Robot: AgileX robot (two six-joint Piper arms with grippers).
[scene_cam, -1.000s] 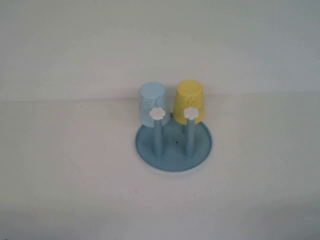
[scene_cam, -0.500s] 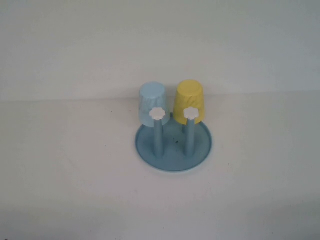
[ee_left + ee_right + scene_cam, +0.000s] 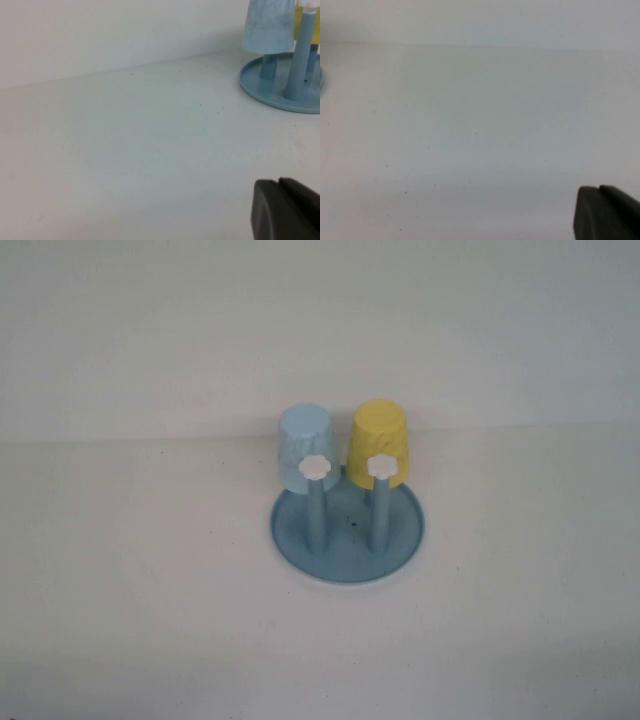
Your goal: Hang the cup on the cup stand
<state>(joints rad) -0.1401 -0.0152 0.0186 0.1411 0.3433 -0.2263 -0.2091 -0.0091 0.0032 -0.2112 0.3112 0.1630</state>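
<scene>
Table: I see a plain pale table (image 3: 150, 590) meeting a pale back wall (image 3: 320, 330); the stand sits near the middle, close to the wall.
Cup stand: the cup stand (image 3: 400, 540), a round blue dish, rests flat on the table, with two bare upright pegs at its front, each capped by a white flower (image 3: 380, 466).
Cup: the cup (image 3: 377, 438), yellow, sits upside down over a rear peg, on the right side of the stand; I judge the task done.
Neighbour: a light blue cup (image 3: 303, 438) hangs inverted just beside it, to its left.
Left gripper: the left gripper (image 3: 285, 210) shows only as a dark corner in its wrist view, low over the table, well left of the stand; its fingers are shut.
Right gripper: the right gripper (image 3: 605, 212) shows as a similar dark corner over bare table; fingers likewise shut.
Risk: any sweep toward the stand could, I judge, knock the light cups off or shift the dish.
Obstacles: nothing stands between either arm and the stand.
</scene>
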